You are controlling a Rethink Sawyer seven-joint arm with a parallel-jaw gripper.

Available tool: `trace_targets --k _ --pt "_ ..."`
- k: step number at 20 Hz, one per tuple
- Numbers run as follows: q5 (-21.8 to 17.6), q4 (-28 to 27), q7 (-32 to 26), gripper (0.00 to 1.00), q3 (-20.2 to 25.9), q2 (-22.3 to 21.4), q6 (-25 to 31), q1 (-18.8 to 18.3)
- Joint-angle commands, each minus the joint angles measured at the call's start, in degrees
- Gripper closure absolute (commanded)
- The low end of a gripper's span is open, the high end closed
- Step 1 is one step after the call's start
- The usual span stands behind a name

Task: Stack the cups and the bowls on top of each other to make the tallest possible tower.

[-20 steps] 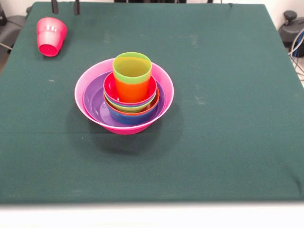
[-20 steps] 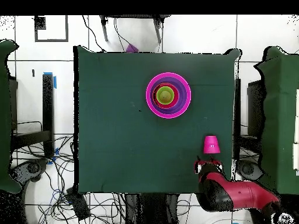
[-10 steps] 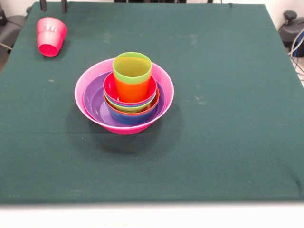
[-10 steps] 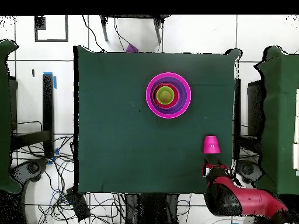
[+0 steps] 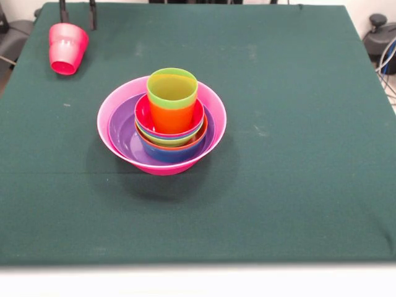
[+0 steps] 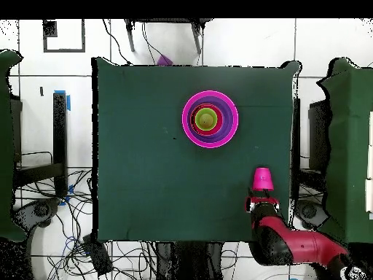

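Observation:
The tower (image 5: 162, 127) stands mid-table: a huge pink bowl (image 5: 117, 99) holds a purple bowl (image 5: 122, 133) and a nest of smaller bowls. An orange cup (image 5: 171, 117) stands in them with a lime green cup (image 5: 172, 88) nested at its top. From overhead the tower (image 6: 210, 119) shows as rings. The red-pink cup (image 5: 68, 48) lies on its side at the far left corner, apart from the tower; it also shows overhead (image 6: 263, 179). My gripper (image 5: 77, 13) is open and empty just behind this cup, on the robot's side (image 6: 261, 201).
The table is covered with dark green cloth (image 5: 297, 124). The red arm (image 6: 295, 248) reaches in over the table's edge by the cup. Cables and table frames lie on the floor around the table.
The gripper shifted sideways along the table's edge, then came back and closer to the red-pink cup. The cup has shifted slightly and the tower has stayed in place.

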Motion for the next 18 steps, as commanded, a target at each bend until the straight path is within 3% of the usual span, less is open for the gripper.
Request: trace_targets --k 1,12,15,16,18 --pt "2.3 -5.7 3.9 0.0 -2.1 2.7 -7.3 5.4" --pt "2.2 -5.9 4.3 0.0 -4.1 1.2 -11.8 6.9" --pt "4.0 -6.4 1.9 0.0 -7.1 1.7 -15.2 9.2" --pt "4.1 -6.5 2.4 1.0 -7.5 1.8 -16.6 9.5" --pt "5.5 -6.7 1.0 1.0 -8.9 2.1 -18.2 10.4"
